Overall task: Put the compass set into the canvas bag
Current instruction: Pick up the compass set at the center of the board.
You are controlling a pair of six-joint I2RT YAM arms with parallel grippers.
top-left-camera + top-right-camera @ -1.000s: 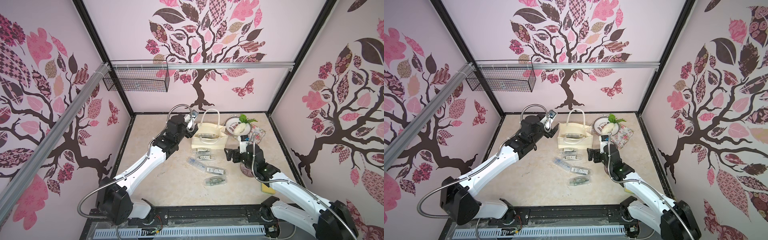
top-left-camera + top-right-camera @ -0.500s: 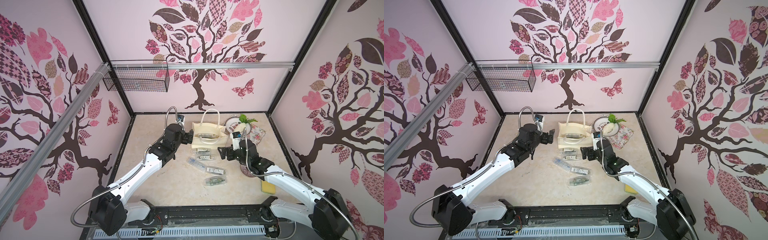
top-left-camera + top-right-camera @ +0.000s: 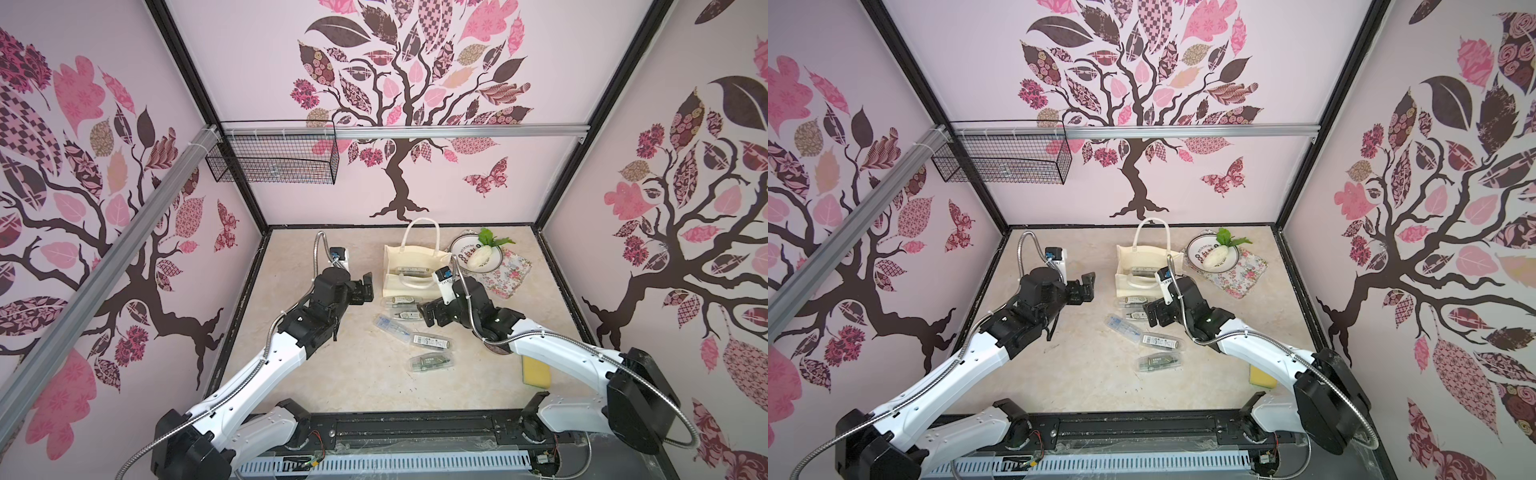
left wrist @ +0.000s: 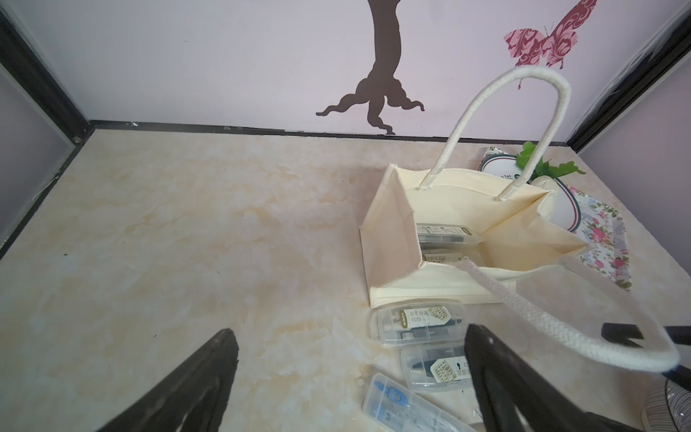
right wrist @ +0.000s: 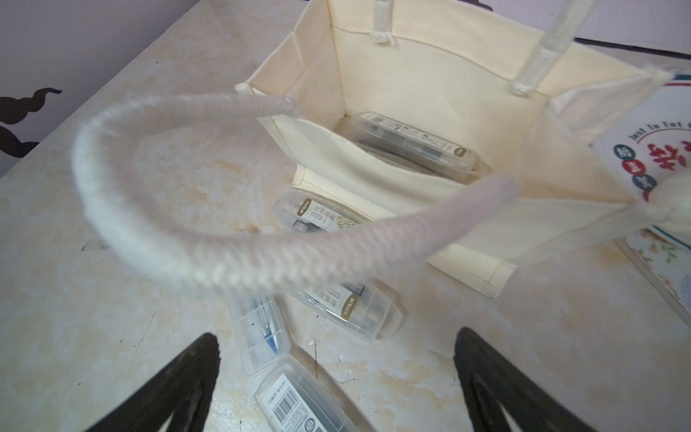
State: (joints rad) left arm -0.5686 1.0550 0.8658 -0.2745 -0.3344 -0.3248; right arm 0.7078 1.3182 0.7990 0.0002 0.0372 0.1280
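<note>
The cream canvas bag [image 3: 397, 262] stands open at the back of the table, seen too in the left wrist view [image 4: 392, 232] and the right wrist view [image 5: 411, 74]. A clear compass set case [image 4: 445, 233] lies inside it. Several more clear compass set cases [image 3: 431, 341] lie on the table in front of the bag. My left gripper [image 3: 365, 286] hangs open and empty to the left of the bag. My right gripper [image 3: 428, 316] is open and empty, just right of the two cases [image 3: 401, 300] nearest the bag. The bag's near handle [image 5: 224, 258] droops forward over them.
A plate [image 3: 461, 249] with a white leafy vegetable sits on a floral cloth [image 3: 509, 274] right of the bag. A yellow sponge [image 3: 536, 372] lies beside the right arm. A wire basket [image 3: 274, 158] hangs from the rail at the back left.
My left gripper has drawn back from the bag's left edge, leftward and nearer. My right gripper has moved left toward the cases in front of the bag.
</note>
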